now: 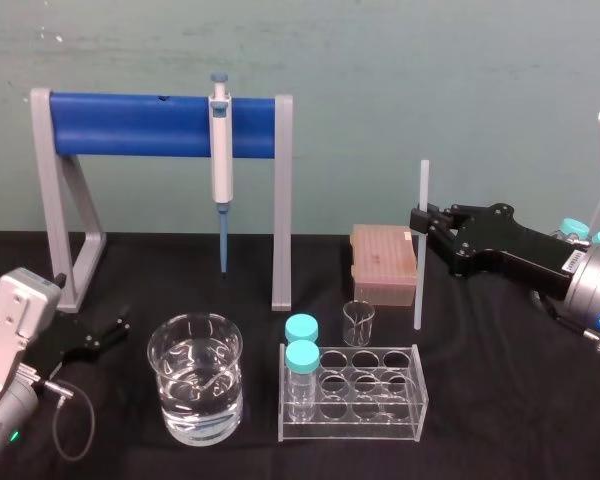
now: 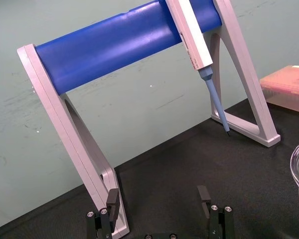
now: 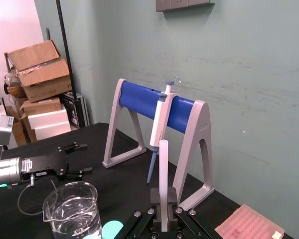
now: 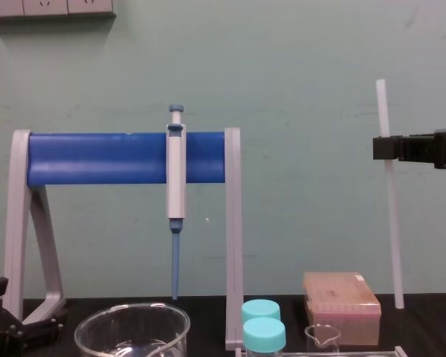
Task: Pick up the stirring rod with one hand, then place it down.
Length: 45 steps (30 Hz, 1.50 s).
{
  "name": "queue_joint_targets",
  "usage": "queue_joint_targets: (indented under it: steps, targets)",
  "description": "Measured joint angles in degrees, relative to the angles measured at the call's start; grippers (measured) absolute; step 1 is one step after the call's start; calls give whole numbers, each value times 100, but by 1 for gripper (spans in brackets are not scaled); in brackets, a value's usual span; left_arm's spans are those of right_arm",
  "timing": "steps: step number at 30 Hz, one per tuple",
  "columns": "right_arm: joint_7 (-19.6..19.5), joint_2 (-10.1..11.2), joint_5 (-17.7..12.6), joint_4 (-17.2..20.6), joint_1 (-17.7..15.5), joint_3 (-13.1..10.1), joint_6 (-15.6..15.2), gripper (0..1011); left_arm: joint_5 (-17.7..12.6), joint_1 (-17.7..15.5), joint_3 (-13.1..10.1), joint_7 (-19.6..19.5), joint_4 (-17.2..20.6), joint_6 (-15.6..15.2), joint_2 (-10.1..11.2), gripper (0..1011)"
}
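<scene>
R gripper (image 1: 420, 219) clamped on upright stirring rod (image 1: 423, 185) beside pink box (image 1: 380, 262); L gripper (image 1: 108, 335) fingers apart, near blue rack (image 1: 130, 125).

A pale green wall (image 1: 430, 80) stands behind the black table (image 1: 500, 400); cardboard boxes (image 3: 37, 74) are stacked far left

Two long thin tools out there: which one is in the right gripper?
The white stirring rod, clamped upright in the right gripper. The grey-and-blue pipette hangs on the blue stand; the left gripper sits open near the stand's foot.
</scene>
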<state>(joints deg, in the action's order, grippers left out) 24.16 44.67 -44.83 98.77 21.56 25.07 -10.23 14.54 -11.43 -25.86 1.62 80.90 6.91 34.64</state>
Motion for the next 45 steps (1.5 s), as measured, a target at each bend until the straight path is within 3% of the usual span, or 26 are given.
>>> queue_joint_targets:
  steps: [45]
  targets:
    - [0,0,0,0,0,0,0,69,0,0,0,0,0,0,0,1005]
